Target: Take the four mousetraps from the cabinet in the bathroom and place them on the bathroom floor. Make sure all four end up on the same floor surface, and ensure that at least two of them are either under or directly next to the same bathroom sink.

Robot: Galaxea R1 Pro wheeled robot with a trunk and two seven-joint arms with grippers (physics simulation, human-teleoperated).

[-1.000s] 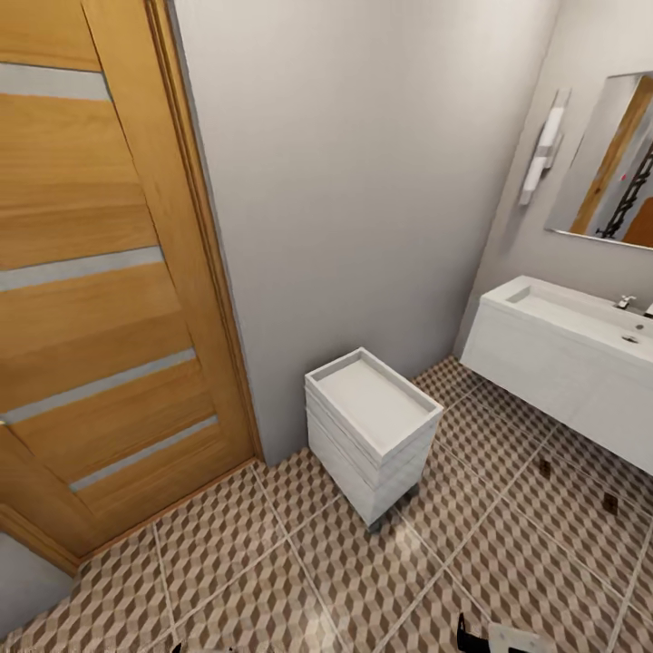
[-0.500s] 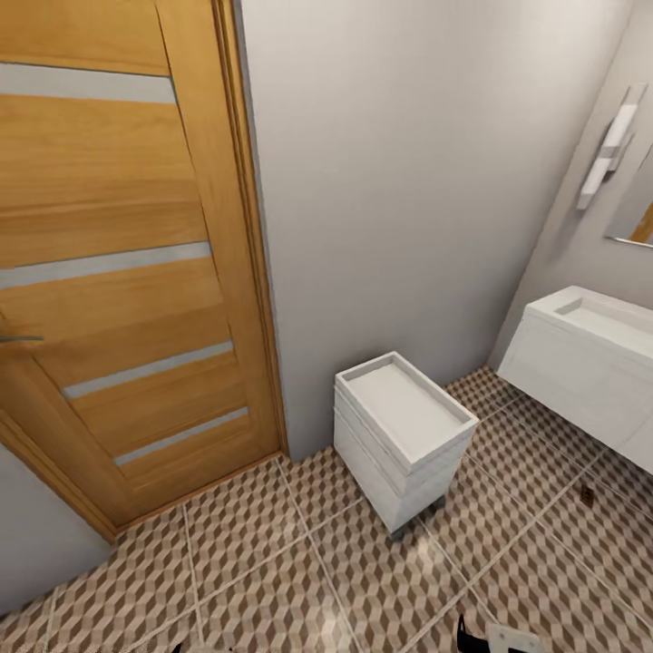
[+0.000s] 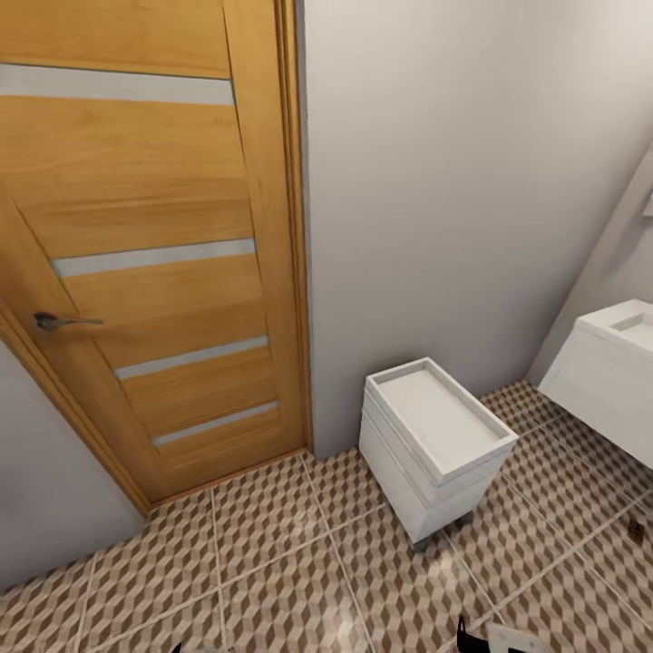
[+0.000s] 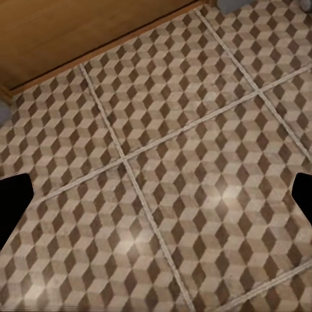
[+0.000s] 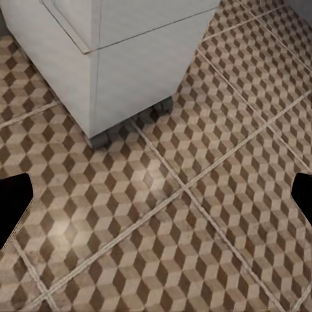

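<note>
The bathroom floor [image 3: 290,580] has cube-patterned tiles in brown, beige and white. At the far right the white sink [image 3: 606,381] hangs on the wall, cut off by the picture's edge. One small brown mousetrap [image 3: 638,531] lies on the tiles in front of the sink. The cabinet is in view. My left gripper [image 4: 156,201] is open over bare tiles, with nothing between its dark fingertips [image 4: 13,201]. My right gripper [image 5: 156,201] is open too, above the floor [image 5: 195,214] close to the caster unit, and its tip shows at the head view's lower edge [image 3: 490,638].
A small white drawer unit on casters [image 3: 435,449] stands against the grey wall [image 3: 453,199]; its base shows in the right wrist view [image 5: 123,58]. A closed wooden door [image 3: 145,263] with a metal handle [image 3: 59,321] is at the left.
The head camera has turned left: the whole picture slid right. The door handle came into view, the mirror and wall lamp left it, and the sink moved to the right edge.
</note>
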